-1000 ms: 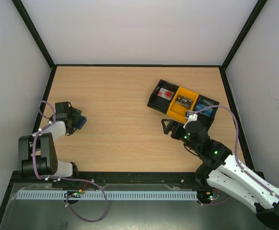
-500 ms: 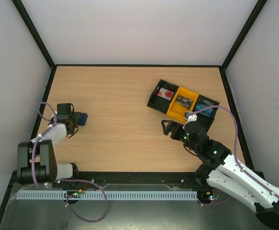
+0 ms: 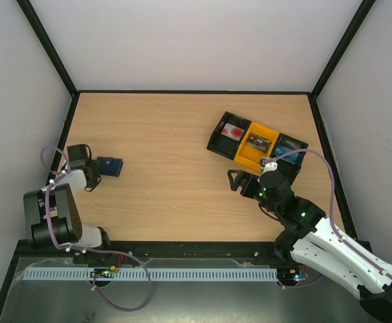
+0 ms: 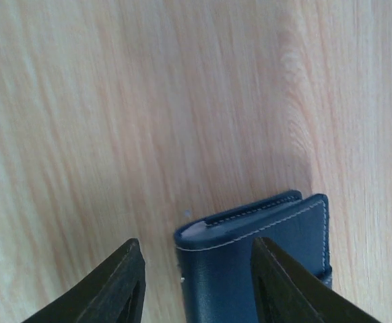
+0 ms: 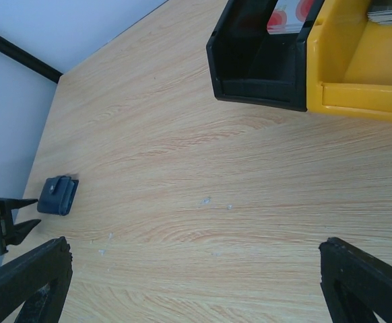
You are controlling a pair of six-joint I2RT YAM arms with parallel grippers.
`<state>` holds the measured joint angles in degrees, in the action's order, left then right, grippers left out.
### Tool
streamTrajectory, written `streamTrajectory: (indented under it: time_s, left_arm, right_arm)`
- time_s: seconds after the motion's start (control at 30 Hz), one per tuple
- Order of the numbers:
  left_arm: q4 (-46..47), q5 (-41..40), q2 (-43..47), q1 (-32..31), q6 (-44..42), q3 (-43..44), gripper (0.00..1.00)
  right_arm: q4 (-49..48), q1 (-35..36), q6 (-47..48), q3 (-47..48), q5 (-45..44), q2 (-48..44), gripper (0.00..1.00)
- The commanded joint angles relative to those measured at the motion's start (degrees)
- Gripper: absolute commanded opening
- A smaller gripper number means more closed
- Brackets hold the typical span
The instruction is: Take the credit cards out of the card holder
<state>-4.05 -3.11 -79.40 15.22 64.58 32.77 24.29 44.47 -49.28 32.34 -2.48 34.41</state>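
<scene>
Since one second ago the card holder (image 3: 109, 165) has been uncovered: the left hand (image 3: 90, 176) has drawn back toward the left edge and its fingers have narrowed. The holder lies folded shut, flat on the surface (image 3: 169, 128), far left.

Wrist view: fingers half spread about its near end, one clear of it, the other's contact not discernible. No pinch established.

Judged light, thin and supple, lying low; best pinched across its long edges near the fold.

The right hand (image 3: 235, 180) is fully spread and empty, beside the tray (image 3: 217, 144), whose black compartment holds a pinkish-white card (image 3: 233, 131).
</scene>
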Motion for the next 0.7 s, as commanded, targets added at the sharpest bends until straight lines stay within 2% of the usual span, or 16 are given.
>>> streamTrajectory:
  time_s: [0.0, 0.13, 0.33, 0.67]
  left_arm:
    - [2.82, 6.43, -1.78, 0.63, -1.37, 3.57, 0.45]
    - [3.19, 4.52, -1.77, 0.59, -0.36, 4.23, 0.48]
    - [3.01, 2.60, -7.72, -0.48, -3.52, 6.73, 0.56]
    - [3.91, 2.45, -10.30, -5.45, -8.26, 6.69, 0.57]
  right_arm:
    - [2.14, -0.27, 0.83, -0.66, -0.81, -0.58, 0.98]
    - [2.53, -0.26, 0.63, -0.63, -1.64, -0.75, 0.98]
    - [3.17, -0.23, 0.60, 0.09, -2.28, -0.85, 0.98]
    - [4.88, -0.27, 0.81, -0.68, -4.62, -2.31, 0.98]
